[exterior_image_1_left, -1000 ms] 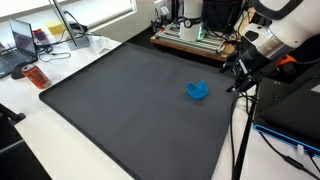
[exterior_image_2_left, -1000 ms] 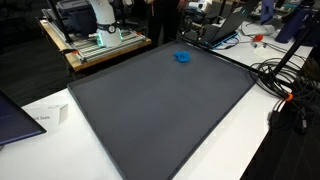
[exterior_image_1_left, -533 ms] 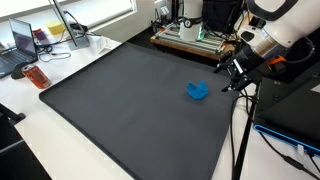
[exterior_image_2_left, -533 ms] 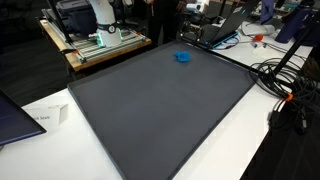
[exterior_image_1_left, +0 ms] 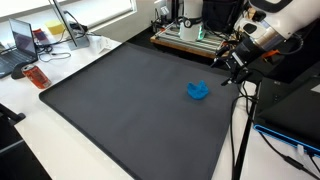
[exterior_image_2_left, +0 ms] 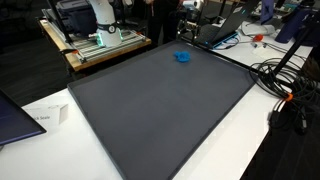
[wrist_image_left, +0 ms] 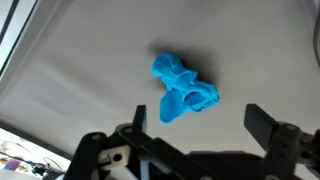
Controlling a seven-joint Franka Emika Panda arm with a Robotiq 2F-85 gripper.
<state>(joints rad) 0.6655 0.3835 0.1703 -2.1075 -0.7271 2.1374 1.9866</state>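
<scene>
Two fingers (wrist_image_left: 258,122) of my gripper (wrist_image_left: 198,125) are standing wide apart at the bottom of the wrist view, spread and pinching nothing. Between them and a little ahead, a crumpled blue thing (wrist_image_left: 183,88) is lying on the dark mat (wrist_image_left: 80,80), and I am touching neither it nor the mat. Whether it is cloth or soft plastic I cannot tell. It is throwing a small shadow on the mat around it.

In an exterior view my gripper (exterior_image_1_left: 232,70) is hanging in the air just over the mat's edge, near the blue thing (exterior_image_1_left: 198,91) but apart from it. The blue thing is sitting a little inside that edge of the mat (exterior_image_1_left: 120,100), and in an exterior view it (exterior_image_2_left: 182,57) is showing close to the mat's far corner, well away from the mat's middle (exterior_image_2_left: 160,110).

The mat is covering most of a white worktop (exterior_image_1_left: 60,140), which is showing as a pale border around it. Just off one corner of the mat an orange thing (exterior_image_1_left: 36,76) is lying on the worktop, and beyond that corner an open laptop (exterior_image_1_left: 22,40) is standing. Past the mat's far edge a wooden stand (exterior_image_1_left: 190,38) is carrying machinery. In an exterior view black cables (exterior_image_2_left: 285,85) are trailing beside the mat, and a small white card (exterior_image_2_left: 48,116) is resting just off another corner of the mat.
</scene>
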